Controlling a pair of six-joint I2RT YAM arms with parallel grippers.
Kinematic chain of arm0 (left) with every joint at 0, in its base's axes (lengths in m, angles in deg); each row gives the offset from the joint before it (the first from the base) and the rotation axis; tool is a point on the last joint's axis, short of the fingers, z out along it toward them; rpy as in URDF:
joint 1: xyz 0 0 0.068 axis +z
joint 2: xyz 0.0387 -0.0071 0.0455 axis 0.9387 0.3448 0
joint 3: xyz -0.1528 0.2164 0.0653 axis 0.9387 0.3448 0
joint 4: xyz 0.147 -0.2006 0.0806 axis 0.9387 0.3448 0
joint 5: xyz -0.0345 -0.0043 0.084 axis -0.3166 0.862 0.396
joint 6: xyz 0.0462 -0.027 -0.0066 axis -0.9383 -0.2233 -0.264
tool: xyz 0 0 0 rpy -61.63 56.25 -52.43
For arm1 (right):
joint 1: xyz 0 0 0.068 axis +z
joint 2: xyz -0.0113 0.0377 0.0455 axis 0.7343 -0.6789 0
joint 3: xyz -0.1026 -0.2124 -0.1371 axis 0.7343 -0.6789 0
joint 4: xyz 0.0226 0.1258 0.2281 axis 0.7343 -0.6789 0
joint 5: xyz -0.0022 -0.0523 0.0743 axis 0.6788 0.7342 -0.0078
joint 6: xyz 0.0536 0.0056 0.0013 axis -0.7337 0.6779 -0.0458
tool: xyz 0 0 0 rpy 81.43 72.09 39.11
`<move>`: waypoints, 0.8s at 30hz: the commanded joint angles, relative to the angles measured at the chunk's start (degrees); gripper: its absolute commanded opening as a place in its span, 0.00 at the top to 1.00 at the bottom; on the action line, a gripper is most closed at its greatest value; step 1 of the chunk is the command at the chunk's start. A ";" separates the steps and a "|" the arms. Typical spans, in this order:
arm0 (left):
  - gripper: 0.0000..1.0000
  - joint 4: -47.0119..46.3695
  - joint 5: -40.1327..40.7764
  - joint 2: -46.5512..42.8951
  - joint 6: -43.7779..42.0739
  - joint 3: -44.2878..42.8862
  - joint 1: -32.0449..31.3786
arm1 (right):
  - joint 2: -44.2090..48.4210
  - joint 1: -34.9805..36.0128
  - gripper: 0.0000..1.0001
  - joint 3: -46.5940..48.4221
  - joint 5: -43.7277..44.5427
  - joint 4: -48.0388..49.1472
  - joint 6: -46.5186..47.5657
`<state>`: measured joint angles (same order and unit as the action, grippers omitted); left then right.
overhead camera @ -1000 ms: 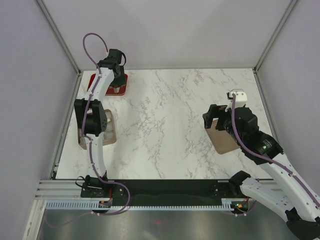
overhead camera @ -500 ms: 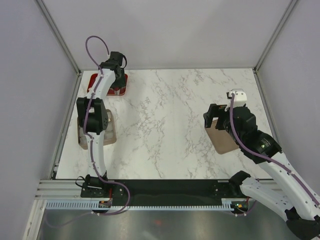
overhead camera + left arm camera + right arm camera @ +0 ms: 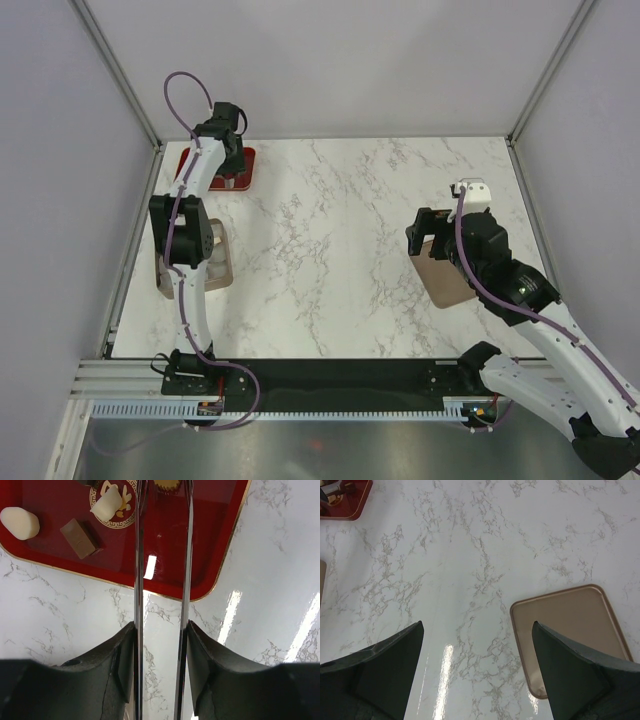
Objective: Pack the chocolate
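Observation:
Several pieces of chocolate lie on the red tray (image 3: 210, 545): a cream-white piece (image 3: 19, 522), a brown bar (image 3: 80, 531), a second cream-white piece (image 3: 109, 504) on the gold emblem, and a tan piece (image 3: 166, 484) at the view's top edge. My left gripper (image 3: 164, 490) reaches over the tray with two long metal blades standing apart. The tan piece sits between them with a thin gap on each side; the blade tips are cut off. My right gripper (image 3: 477, 625) hangs wide open and holds nothing, above the marble beside the tan lid (image 3: 570, 630).
A tan box base (image 3: 222, 262) lies at the table's left edge, partly under the left arm. The red tray (image 3: 245, 170) is in the far left corner, near the wall. The lid (image 3: 452, 282) rests on the right side, under the right arm.
The left blades have drawn a little closer together and the left wrist has shifted slightly over the tray. The right arm has hardly moved.

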<state>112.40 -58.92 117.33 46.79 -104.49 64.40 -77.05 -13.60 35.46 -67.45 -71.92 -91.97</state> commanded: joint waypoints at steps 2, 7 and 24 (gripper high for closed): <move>0.51 -1.92 -1.45 0.44 -2.34 -1.90 -0.02 | 0.32 0.19 0.02 -0.09 1.08 2.03 -0.25; 0.57 -1.66 -1.63 -0.87 -2.61 -1.28 -0.02 | 0.93 0.19 0.02 -0.18 0.65 1.94 -0.78; 0.64 2.47 -2.86 -20.20 -1.73 13.38 -0.54 | 4.80 0.19 0.02 1.31 -2.96 -0.43 -2.44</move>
<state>113.65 -60.61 104.30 46.16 -93.50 64.23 -73.27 -13.60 35.13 -69.57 -72.34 -93.48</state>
